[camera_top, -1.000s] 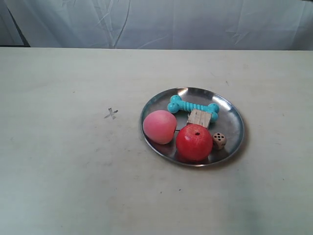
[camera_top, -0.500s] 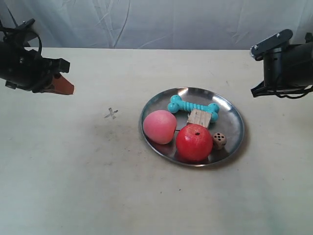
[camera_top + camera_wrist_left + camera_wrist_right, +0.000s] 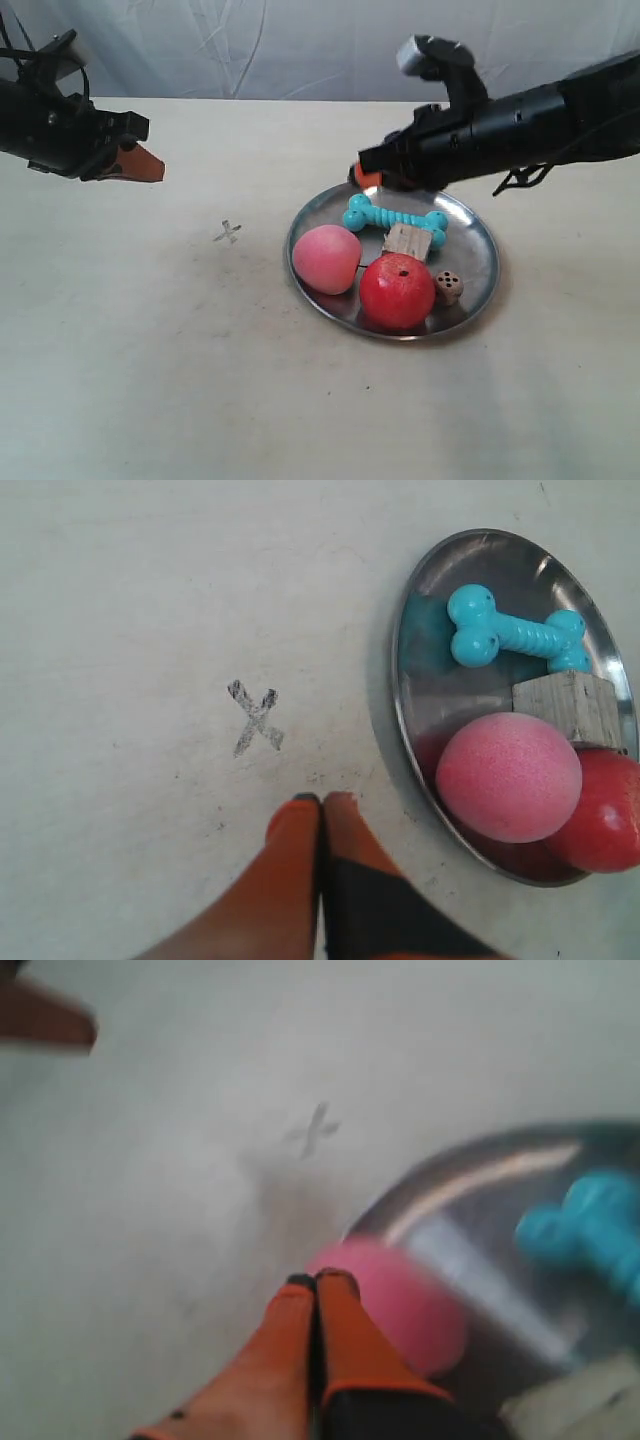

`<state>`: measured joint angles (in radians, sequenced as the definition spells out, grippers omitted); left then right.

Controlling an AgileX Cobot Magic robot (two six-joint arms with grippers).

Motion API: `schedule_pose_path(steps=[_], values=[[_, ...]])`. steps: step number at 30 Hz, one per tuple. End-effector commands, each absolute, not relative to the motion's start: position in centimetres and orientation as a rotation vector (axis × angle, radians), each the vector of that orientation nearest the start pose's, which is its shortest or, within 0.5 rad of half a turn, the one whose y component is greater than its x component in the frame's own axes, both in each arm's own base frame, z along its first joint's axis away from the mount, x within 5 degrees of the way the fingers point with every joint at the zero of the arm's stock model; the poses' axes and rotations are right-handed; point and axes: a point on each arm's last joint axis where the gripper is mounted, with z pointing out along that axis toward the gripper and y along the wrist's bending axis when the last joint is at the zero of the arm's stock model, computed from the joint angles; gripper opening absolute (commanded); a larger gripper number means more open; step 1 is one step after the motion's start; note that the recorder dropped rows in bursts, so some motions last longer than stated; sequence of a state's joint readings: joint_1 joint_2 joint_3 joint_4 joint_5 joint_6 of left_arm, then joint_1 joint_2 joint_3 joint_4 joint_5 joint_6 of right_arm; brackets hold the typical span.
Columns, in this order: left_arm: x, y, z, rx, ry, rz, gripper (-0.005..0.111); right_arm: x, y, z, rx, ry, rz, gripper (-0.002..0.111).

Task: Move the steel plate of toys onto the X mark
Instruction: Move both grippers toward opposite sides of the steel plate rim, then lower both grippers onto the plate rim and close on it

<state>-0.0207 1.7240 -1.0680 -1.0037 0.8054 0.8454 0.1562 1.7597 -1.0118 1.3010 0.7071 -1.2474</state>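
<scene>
Jaws on both arms are pressed together. Exterior view: the right gripper (image 3: 365,178) has swung in over the far rim of the steel plate (image 3: 475,250); the plate stays off the X mark (image 3: 228,232). Left wrist view: the left gripper (image 3: 320,802) hovers near the mark. Right wrist view, blurred: tips by the pink ball (image 3: 415,1310).

Plates: one plate (image 3: 472,248).
Toys: five, all on the plate.
Bones: one bone (image 3: 395,217), at the far side.
Balls: two, a pink ball (image 3: 326,259) at left and a red ball (image 3: 397,291) at the near side.
Cubes: one cube (image 3: 408,241).
Dice: one die (image 3: 449,287), at right.
Marks: one X mark (image 3: 228,232), left of the plate.
Arms: two, a left arm (image 3: 45,130) and a right arm (image 3: 520,120).
Grippers: two, a left gripper (image 3: 321,802) and a right gripper (image 3: 316,1280).
Tables: one table (image 3: 150,380).
</scene>
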Motion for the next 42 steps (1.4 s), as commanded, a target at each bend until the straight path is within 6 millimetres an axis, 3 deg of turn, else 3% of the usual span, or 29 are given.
schedule_pose_path(steps=[1,5,10,14,16,19,22,24,27,30,36,42], values=[[33.6,-6.5,21.7,0.293,2.523,-0.874,0.0,30.1,9.4,18.2,-0.661,2.803,0.799,-0.001],[33.1,-8.3,21.5,0.373,2.544,-0.928,0.0,29.5,7.4,17.4,-0.461,3.042,0.497,-0.001],[33.2,-11.6,20.1,0.469,2.562,-0.919,0.0,29.8,6.9,18.5,-0.257,3.009,0.408,-0.001],[35.2,-12.9,18.6,0.454,2.62,-0.932,0.0,30.1,6.7,19.1,-0.191,2.955,0.373,0.003],[36.7,-12.9,17.7,0.432,2.685,-0.905,0.0,30.2,6.5,19.0,-0.173,2.96,0.329,0.013],[38.4,-13.0,16.7,0.457,2.789,-0.881,0.002,30.3,5.9,18.9,-0.153,2.961,0.235,0.038],[39.5,-13.6,16.3,0.506,2.837,-0.953,0.014,30.5,5.3,18.9,-0.152,2.954,0.147,0.063],[40.6,-14.0,16.2,0.479,2.816,-0.989,0.024,30.6,4.9,18.9,-0.144,2.946,0.132,0.069],[41.7,-14.2,15.9,0.434,2.814,-0.996,0.041,30.9,3.8,18.9,-0.067,2.928,0.145,0.069],[42.2,-14.4,15.5,0.433,2.827,-1.013,0.049,31.3,2.2,18.9,0.033,2.906,0.157,0.069],[42.2,-15.8,13.5,0.46,2.844,-1.005,0.05,32.0,0.0,17.4,0.23,2.907,0.267,0.069],[42.2,-17.8,13.3,0.494,2.799,-0.987,0.05,32.8,0.7,14.8,0.226,2.932,0.412,0.069]])
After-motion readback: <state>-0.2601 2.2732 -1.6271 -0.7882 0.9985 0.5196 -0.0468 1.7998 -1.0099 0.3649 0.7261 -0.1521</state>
